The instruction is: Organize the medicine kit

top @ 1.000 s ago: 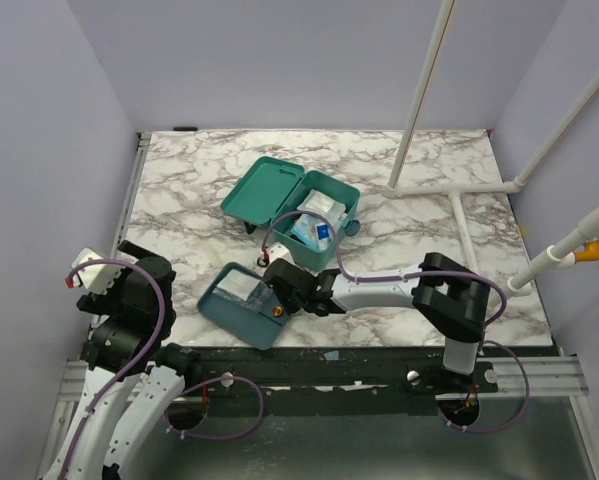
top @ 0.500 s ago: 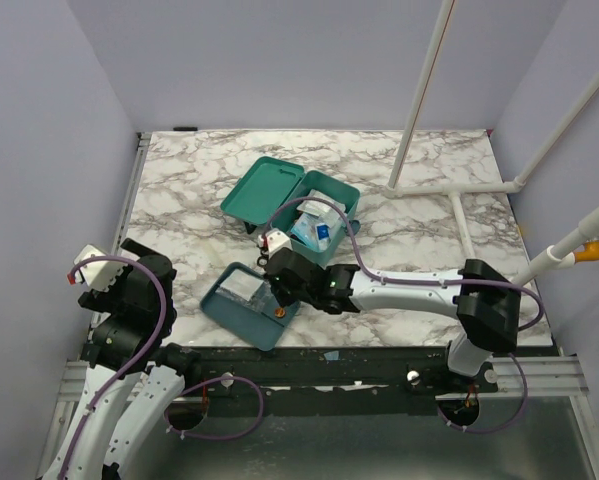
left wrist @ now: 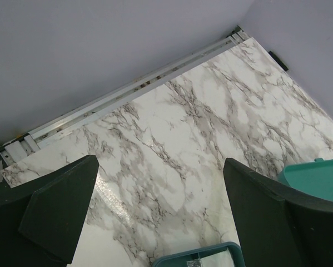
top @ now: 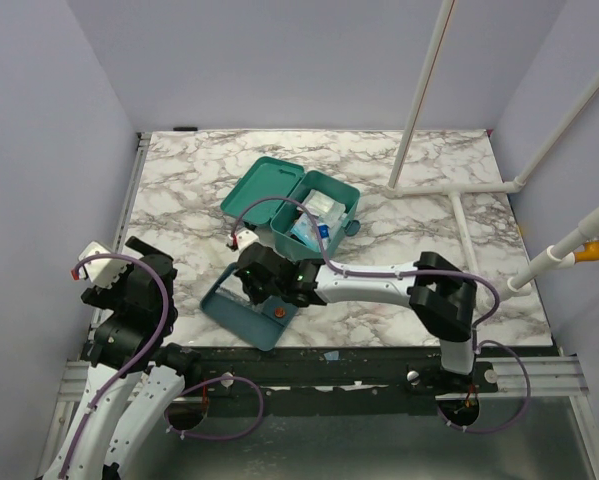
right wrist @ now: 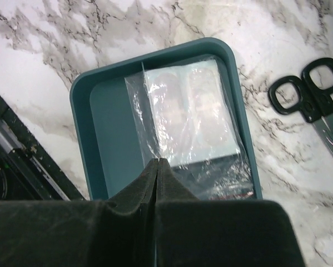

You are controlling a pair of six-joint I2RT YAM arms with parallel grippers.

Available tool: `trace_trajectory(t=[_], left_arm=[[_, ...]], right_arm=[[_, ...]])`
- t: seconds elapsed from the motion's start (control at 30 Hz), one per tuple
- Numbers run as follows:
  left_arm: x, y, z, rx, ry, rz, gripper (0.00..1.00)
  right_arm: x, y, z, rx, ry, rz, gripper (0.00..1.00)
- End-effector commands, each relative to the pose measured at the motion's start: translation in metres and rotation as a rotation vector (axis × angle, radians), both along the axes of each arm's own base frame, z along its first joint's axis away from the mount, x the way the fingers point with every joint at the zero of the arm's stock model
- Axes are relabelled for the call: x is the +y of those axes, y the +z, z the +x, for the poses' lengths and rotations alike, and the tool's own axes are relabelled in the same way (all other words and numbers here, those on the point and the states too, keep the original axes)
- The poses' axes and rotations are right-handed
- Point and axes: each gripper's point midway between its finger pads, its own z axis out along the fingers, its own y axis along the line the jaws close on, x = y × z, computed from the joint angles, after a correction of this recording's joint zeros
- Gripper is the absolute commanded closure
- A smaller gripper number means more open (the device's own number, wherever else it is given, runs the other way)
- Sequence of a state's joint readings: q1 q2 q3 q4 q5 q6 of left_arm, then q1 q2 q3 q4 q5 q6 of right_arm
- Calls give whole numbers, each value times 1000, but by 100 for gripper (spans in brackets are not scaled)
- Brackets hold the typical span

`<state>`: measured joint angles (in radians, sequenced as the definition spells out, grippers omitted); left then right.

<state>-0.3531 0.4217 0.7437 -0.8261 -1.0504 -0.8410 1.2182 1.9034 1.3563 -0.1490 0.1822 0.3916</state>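
The medicine kit [top: 324,215] lies open on the marble table, lid [top: 264,190] flat to the left, white and blue packets inside. A darker teal tray [top: 229,310] sits in front of it. My right gripper [top: 254,283] hovers over the tray. In the right wrist view its tips [right wrist: 157,162] are shut and empty above a clear plastic packet [right wrist: 191,111] lying in the tray [right wrist: 99,122]. My left gripper [left wrist: 172,222] is open and empty above bare table at the near left. A corner of the tray [left wrist: 202,257] shows below it.
Black-handled scissors [right wrist: 308,94] lie on the marble just beyond the tray. White pipes [top: 459,190] run along the right side of the table. A metal rail [left wrist: 127,94] borders the table's left edge. Purple walls enclose the table.
My right gripper has swung left, from the tray's right end to over its middle. The left arm has hardly moved.
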Motion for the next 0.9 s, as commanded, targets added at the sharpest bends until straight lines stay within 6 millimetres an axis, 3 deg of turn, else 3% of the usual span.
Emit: trace_trajectory(t=[0.0, 0.2, 0.63, 0.77, 0.87], left_arm=[[-4, 0, 4, -6, -32, -2, 1], [-5, 0, 3, -12, -40, -3, 1], [-5, 1, 3, -20, -43, -6, 1], [-5, 0, 3, -17, -45, -5, 1], [-5, 1, 3, -21, -47, -6, 2]], right_arm=[[20, -7, 0, 5, 32, 1, 97], [16, -30, 13, 18, -4, -49, 98], [10, -89, 17, 98, -21, -138, 99], [8, -99, 23, 107, -34, -159, 99], [9, -91, 25, 96, -34, -155, 99]])
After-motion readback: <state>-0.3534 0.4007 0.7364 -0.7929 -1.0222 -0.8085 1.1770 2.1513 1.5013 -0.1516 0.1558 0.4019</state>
